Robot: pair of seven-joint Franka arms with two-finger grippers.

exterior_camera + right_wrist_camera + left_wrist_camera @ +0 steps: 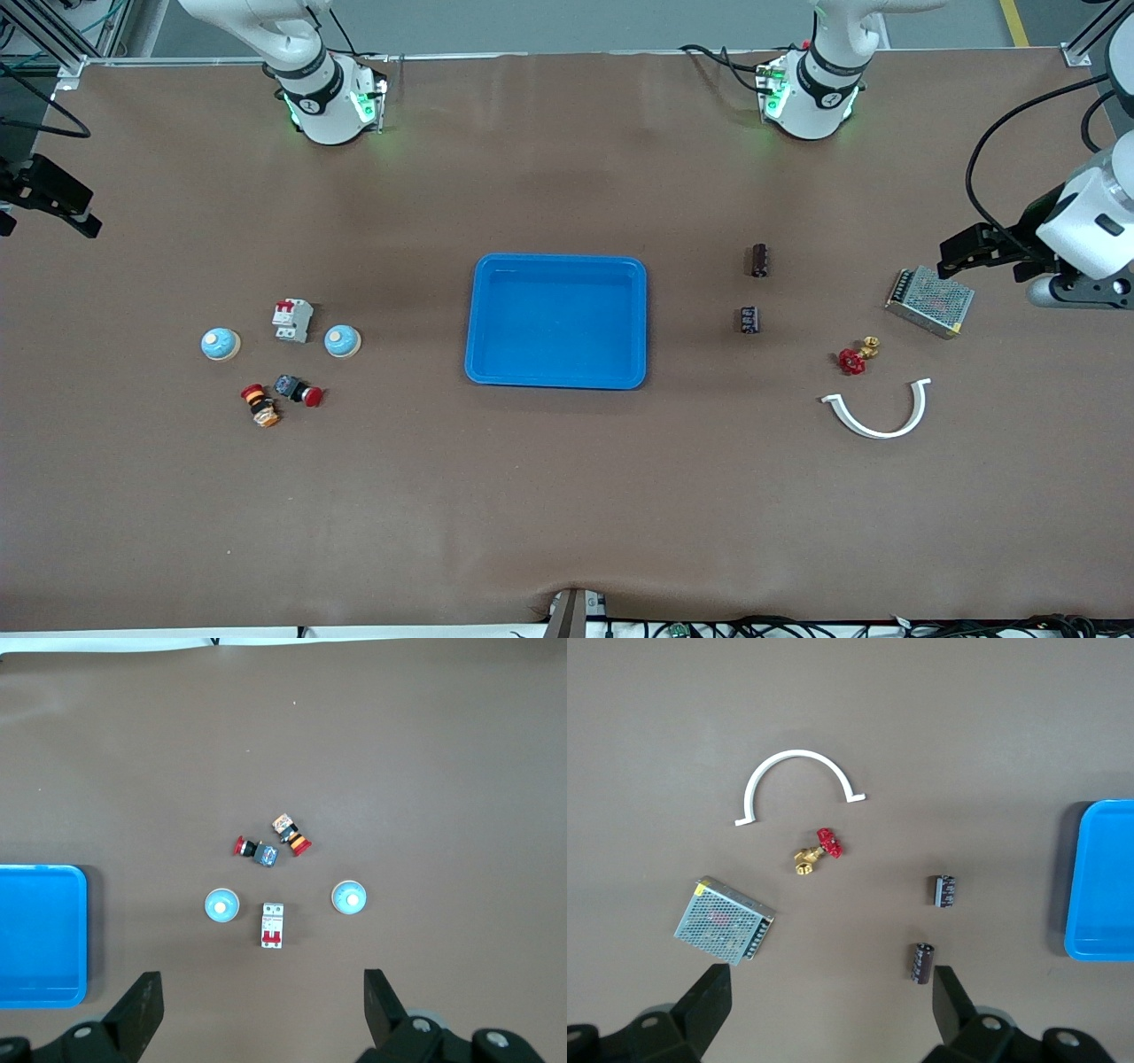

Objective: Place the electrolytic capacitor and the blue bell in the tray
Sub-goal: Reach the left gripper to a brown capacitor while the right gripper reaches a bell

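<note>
Blue plastic sits at the middle of the brown desk (567, 496): the tray (556, 321), with nothing inside it. Toward the left arm's end we see two electrolytic capacitors lying apart from each other — the farther capacitor (759, 260) and the nearer capacitor (749, 320) — and past them a metal-mesh power supply (929, 301), a red-handled brass valve (856, 356) and a white curved bracket (879, 413). Toward the right arm's end lie two blue bells, the outer bell (221, 344) and the inner bell (342, 341) closer to the tray, with a white circuit breaker (292, 320) between them and slightly farther from the front camera; two red push-button switches (282, 397) lie nearer to that camera. We find the left gripper (831, 990) hanging over the desk's edge beside the power supply, fingers spread wide and holding nothing. At the other end the right gripper (263, 995) waits likewise — fingers parted, gripping nothing.
</note>
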